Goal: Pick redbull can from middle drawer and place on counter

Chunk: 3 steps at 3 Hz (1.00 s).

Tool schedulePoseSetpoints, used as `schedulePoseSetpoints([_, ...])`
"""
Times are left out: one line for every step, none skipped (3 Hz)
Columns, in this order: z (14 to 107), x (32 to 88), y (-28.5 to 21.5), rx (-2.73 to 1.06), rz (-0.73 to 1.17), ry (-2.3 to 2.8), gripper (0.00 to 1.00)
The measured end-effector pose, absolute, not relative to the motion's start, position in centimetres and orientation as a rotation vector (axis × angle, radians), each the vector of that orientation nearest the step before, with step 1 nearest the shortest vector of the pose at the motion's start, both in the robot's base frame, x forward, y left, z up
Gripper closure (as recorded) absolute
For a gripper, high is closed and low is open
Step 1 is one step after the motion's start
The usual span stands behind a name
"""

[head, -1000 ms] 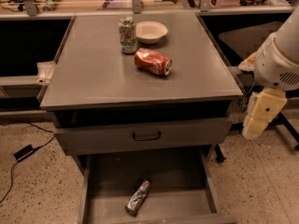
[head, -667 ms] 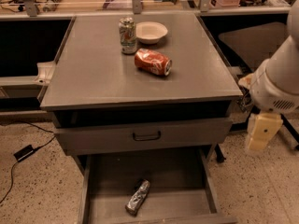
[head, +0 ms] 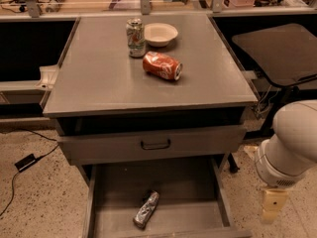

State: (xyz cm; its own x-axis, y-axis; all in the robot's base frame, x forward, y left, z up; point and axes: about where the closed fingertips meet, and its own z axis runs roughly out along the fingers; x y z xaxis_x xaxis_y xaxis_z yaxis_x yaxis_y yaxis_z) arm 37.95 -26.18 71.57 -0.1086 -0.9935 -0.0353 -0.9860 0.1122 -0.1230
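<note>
Redbull can (head: 146, 210) lies in middle drawer (head: 190, 180), claw (head: 274, 206) well apart outside.

White arm (head: 293, 142) (cream gripper (head: 273, 208) lower-right)

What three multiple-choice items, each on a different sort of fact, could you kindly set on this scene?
1. Cans on the counter: A one; B three; C two.
2. The redbull can lies: A on the counter; B in the middle drawer; C in neither.
3. The middle drawer is: A pulled open; B shut; C lifted out.
1 C, a green-and-white can and a red cola can. 2 B, on its floor. 3 A, its floor shows; the gripper hangs low to its right, outside it.
</note>
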Motion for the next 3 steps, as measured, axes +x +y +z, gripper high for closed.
schedulePoseSetpoints([71.6,38.0,-26.2,-2.022,-0.104,2.259,0.00])
schedulePoseSetpoints([68.6,39.8,-23.3,-2.181,-0.084,2.103,0.00])
schedulePoseSetpoints([65.2,40.9,-19.1,-2.424,-0.155,1.788,0.00])
